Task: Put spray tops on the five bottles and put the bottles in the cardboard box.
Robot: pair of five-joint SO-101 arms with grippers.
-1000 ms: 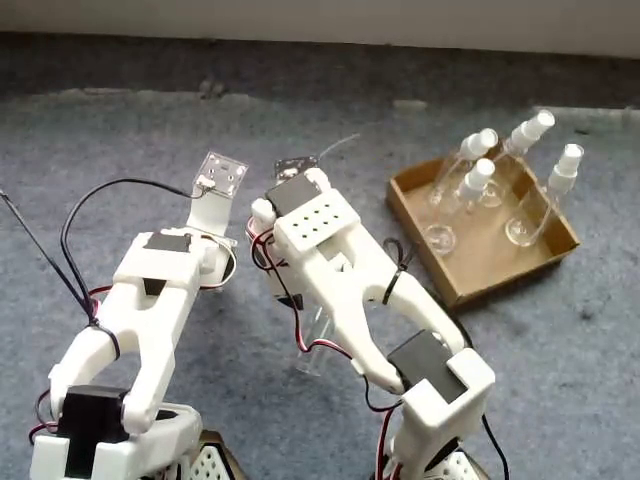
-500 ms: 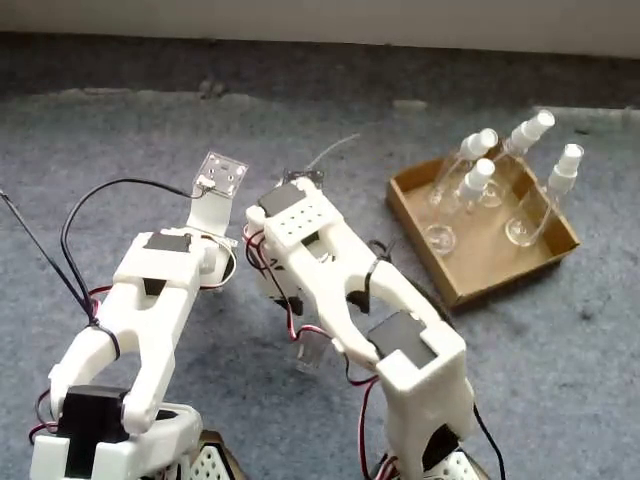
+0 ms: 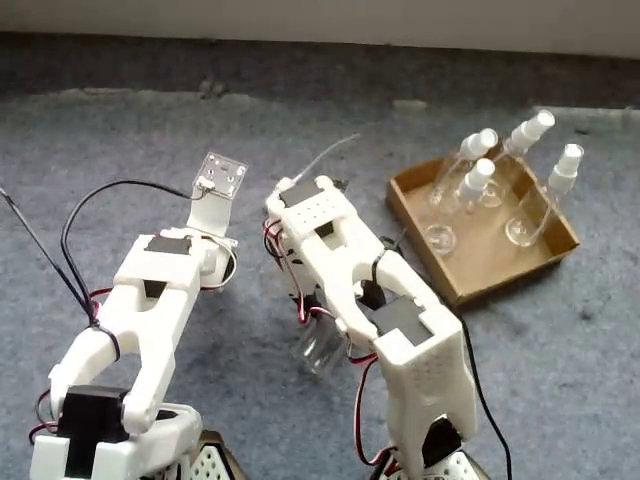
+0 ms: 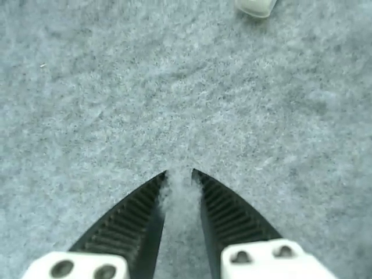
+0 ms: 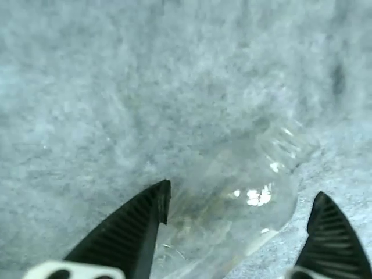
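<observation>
Lying on its side on the grey carpet (image 3: 120, 130), a clear bottle (image 5: 244, 192) with a bare threaded neck sits between the widely spread jaws of the right gripper (image 5: 241, 212). One jaw is just beside the bottle's wall and the other stands apart from it, so nothing is clamped. In the high view the same bottle (image 3: 318, 345) shows in the lower centre of the frame, partly under the right arm (image 3: 350, 270).

In the left wrist view the left gripper (image 4: 180, 173) is over bare carpet, its jaws drawn almost together with only a narrow slit at the tips and nothing in it. What looks like a white spray top (image 4: 256, 6) is cut by the upper edge of that frame, well apart from the jaws.

At the upper right of the high view, the cardboard box (image 3: 515, 272) holds four bottles with spray tops (image 3: 478, 175), leaning at different angles.
</observation>
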